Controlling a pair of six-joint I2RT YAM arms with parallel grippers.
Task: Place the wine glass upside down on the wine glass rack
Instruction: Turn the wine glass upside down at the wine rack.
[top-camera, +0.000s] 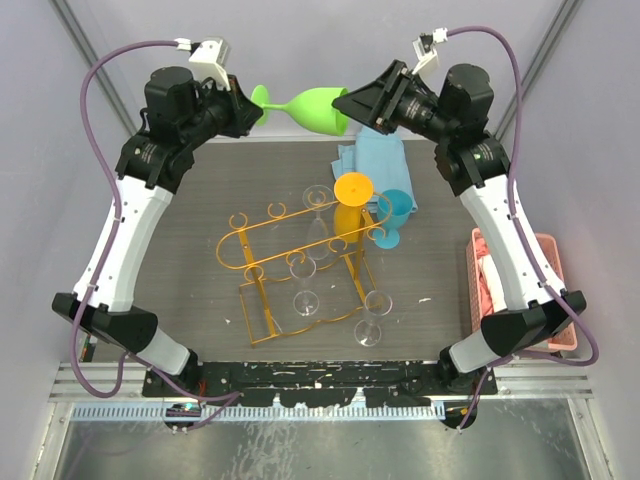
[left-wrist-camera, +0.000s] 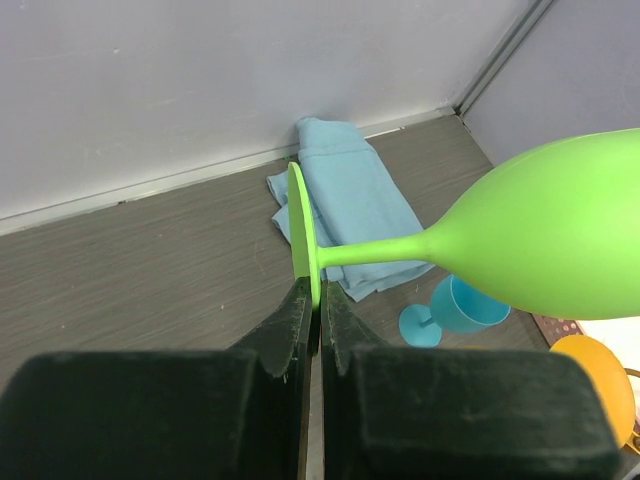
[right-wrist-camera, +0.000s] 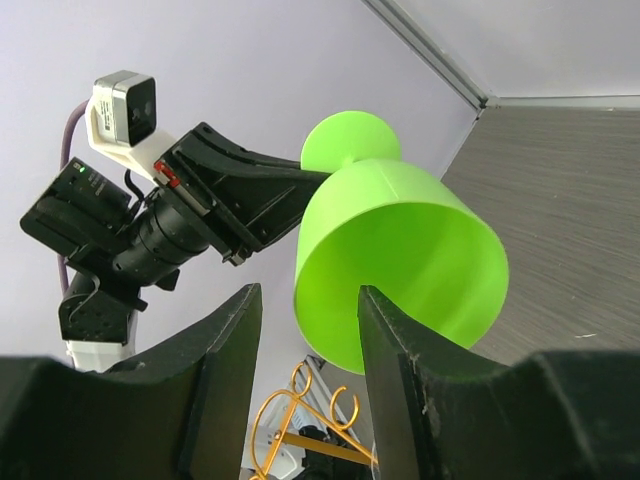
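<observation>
Bench (top-camera: 200, 200): carries the rack and lies well below the raised glass, so any slip would end in a fall onto it.
Wine glass rack (top-camera: 296, 258): stands mid-bench with clear glasses (top-camera: 303, 300) about it, and a dropped glass could strike them.
Wine glass (top-camera: 318, 108): green, held in the air on its side between both arms, not yet on the rack.
Left gripper (left-wrist-camera: 318, 310): clamped on the thin edge of the foot. This narrow pinch may let the glass pivot.
Right gripper (right-wrist-camera: 308, 300): jaws half apart astride the bowl rim, holding nothing. A nudge here could lever the foot loose.
</observation>
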